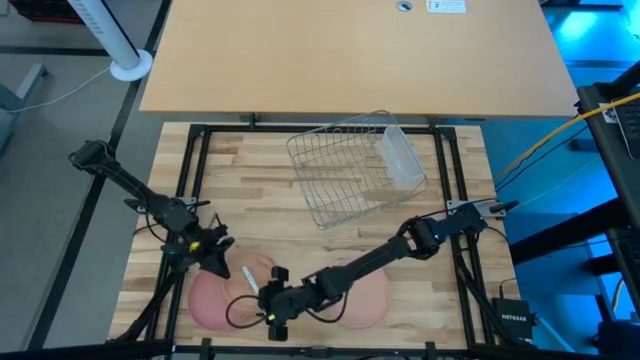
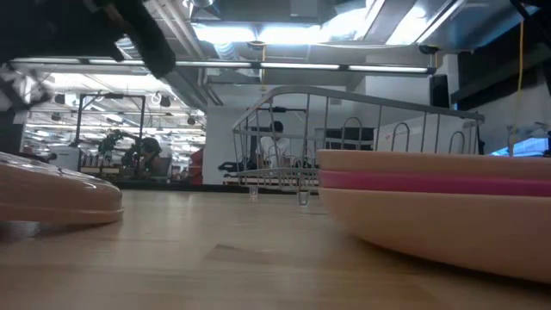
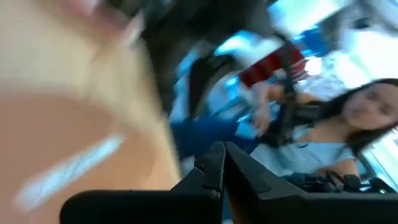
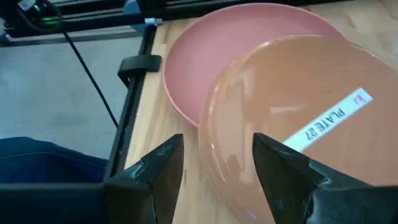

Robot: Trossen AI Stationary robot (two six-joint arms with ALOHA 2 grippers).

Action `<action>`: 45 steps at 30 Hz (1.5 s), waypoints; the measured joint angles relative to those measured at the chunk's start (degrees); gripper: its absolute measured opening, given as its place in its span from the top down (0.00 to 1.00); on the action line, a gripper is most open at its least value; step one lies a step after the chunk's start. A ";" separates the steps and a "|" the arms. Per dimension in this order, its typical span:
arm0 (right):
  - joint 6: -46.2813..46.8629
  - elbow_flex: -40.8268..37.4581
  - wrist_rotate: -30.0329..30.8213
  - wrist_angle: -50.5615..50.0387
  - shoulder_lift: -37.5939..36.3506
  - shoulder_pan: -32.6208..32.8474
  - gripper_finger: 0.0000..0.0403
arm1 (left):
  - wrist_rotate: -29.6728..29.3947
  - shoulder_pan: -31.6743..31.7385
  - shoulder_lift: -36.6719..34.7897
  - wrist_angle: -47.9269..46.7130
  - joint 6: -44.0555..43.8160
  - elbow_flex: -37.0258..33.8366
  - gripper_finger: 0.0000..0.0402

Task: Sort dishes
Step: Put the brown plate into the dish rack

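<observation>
A tan-brown plate (image 4: 292, 118) with a white label lies overlapping a dusty-pink plate (image 4: 236, 43) at the table's near left; both also show in the high view, the tan plate (image 1: 250, 275) and the pink plate (image 1: 210, 298). A second stack (image 2: 430, 202) at the near right shows a magenta plate (image 2: 430, 182) between two peach ones. My right gripper (image 4: 214, 168) is open, with its fingers well above the tan plate's near rim. My left gripper (image 3: 219, 171) is shut, just beyond the tan plate's far-left rim (image 1: 218, 248). My left gripper is shut beside the tan plate's rim (image 3: 165, 134); it does not touch the plate. My right gripper stands open above the tan plate's rim (image 4: 208, 146), and no finger touches it.
A silver wire rack (image 1: 345, 170) with a clear plastic cup (image 1: 400, 160) at its right side stands at the far middle of the table. The black table frame (image 4: 134, 112) runs close past the plates at the near left. A person shows beyond the table in the left wrist view.
</observation>
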 joint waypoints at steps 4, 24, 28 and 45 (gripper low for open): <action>0.02 0.00 -0.06 -1.49 -0.10 -0.70 0.51 | -3.10 -0.40 0.02 -11.19 -4.30 0.10 1.00; -0.74 0.02 -0.02 -1.30 -0.12 -0.76 0.51 | -14.24 -4.42 3.18 -83.11 -3.59 38.28 1.00; -0.74 0.02 -0.02 -1.24 -0.12 -0.76 0.51 | -9.70 -6.36 6.19 -81.38 -19.85 34.62 1.00; -0.79 0.02 -0.58 -1.27 -0.12 -0.68 0.51 | 1.28 -10.23 10.45 -59.46 -42.89 30.29 0.84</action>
